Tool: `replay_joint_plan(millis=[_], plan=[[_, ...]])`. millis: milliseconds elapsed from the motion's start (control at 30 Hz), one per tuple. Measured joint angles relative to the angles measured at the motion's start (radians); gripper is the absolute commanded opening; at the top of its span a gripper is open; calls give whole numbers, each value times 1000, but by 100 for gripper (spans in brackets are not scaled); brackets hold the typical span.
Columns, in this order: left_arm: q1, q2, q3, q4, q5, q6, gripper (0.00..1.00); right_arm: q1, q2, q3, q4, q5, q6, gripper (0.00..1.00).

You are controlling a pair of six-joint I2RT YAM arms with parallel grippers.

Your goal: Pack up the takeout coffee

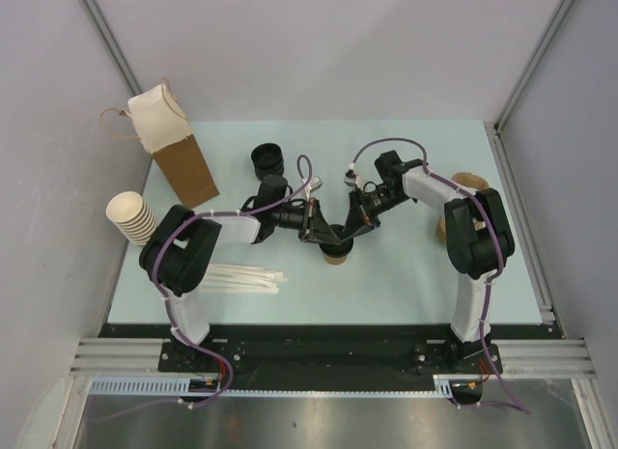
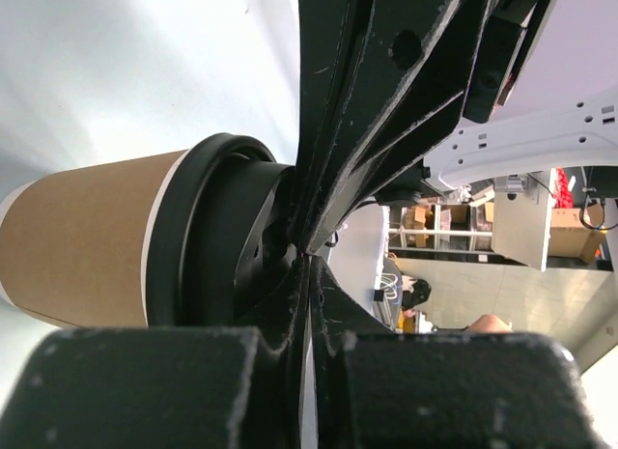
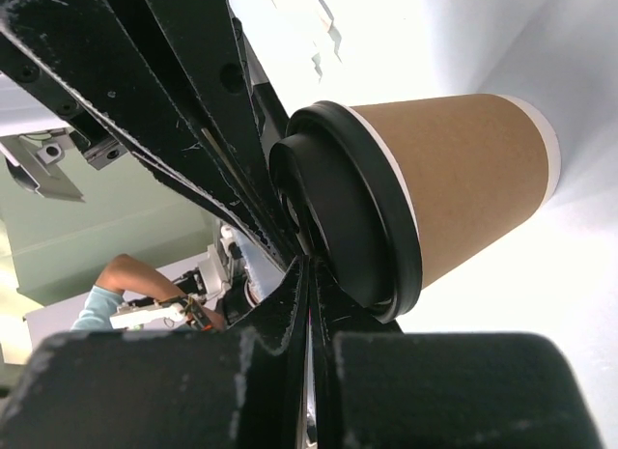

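Two grippers meet over the middle of the pale blue table (image 1: pixel 406 275). From the left come a stack of cream paper cups (image 1: pixel 132 217) and an unprinted brown paper bag (image 1: pixel 183 164). Next is the left gripper (image 2: pixel 304 261), its fingers pressed together on nothing, tips at the black lid (image 2: pixel 208 237) of the plain kraft takeout coffee (image 1: pixel 336 256), which stands upright. The right gripper (image 3: pixel 304 266), likewise closed and empty, crowds that lid.

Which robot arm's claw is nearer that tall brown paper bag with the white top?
Left. The left gripper is right of the tall brown paper bag; the right gripper sits farther right, beyond it.
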Motion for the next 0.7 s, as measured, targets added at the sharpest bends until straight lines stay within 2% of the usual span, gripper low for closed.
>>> replay_joint_plan(millis=[700], plan=[[33, 74, 27, 18, 111, -18, 1, -4, 59, 0, -1, -71, 2, 0]])
